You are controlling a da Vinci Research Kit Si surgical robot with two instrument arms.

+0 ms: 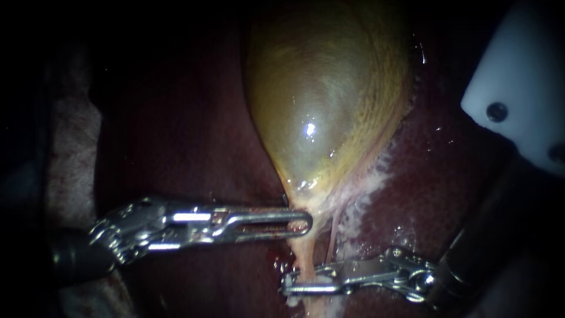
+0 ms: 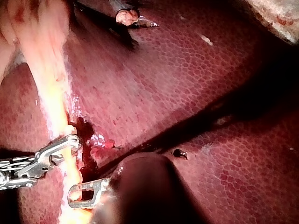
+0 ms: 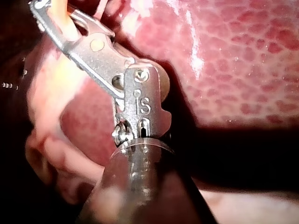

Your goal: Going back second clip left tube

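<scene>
Right instrument (image 3: 60,16) looms nearest, jaws apart astride the left tube (image 1: 300,256) under the gallbladder (image 1: 323,100); clip hidden. Left instrument (image 1: 306,224) clamps the gallbladder's neck. You look set to clip: close the jaws across the tube.

The left tube (image 1: 304,262), a pale yellowish cord, runs down from the tapered neck of the gallbladder (image 1: 323,100) over the dark liver (image 1: 194,147), its lower stretch between the parted jaws of the right instrument (image 1: 289,282), a thinner pinkish tube (image 1: 333,235) just beside it.
</scene>
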